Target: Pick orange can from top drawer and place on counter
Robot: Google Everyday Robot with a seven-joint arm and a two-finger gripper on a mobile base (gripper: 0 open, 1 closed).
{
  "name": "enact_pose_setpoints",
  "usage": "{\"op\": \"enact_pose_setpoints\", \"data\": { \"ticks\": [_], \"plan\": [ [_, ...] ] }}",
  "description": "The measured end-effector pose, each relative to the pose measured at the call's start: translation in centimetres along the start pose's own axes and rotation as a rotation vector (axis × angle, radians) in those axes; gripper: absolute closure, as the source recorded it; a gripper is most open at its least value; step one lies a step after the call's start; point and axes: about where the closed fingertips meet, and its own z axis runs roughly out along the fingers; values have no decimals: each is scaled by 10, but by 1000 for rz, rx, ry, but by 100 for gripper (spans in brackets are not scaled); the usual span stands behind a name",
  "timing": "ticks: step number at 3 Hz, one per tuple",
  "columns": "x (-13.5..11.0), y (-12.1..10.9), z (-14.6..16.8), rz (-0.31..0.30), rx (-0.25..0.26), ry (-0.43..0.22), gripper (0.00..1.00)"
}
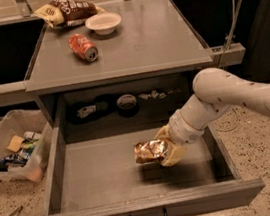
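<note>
Grey and matte, the broad rectangular counter (155, 41) carries a brighter red-orange can with white lettering (83, 47), lying on its side near the left edge. Below the counter's front edge, the wide shallow grey metal top drawer (84, 173) stands open. Inside it, right of centre, the cream two-finger gripper (165, 147) clamps the small glossy bronze-orange can (149, 151), held on its side over the drawer floor.
</note>
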Motion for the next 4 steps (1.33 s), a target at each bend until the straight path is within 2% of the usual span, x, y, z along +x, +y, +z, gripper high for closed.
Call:
{"op": "enact_pose_setpoints", "data": {
  "ticks": [1,2,3,4],
  "plan": [
    [-34,-8,-71,-28,39,-120,100],
    [-34,-8,-71,-28,39,-120,100],
    [-54,-20,-92,-59,66,-105,100],
    [-101,-44,-138,-148,118,-137,100]
  ]
}}
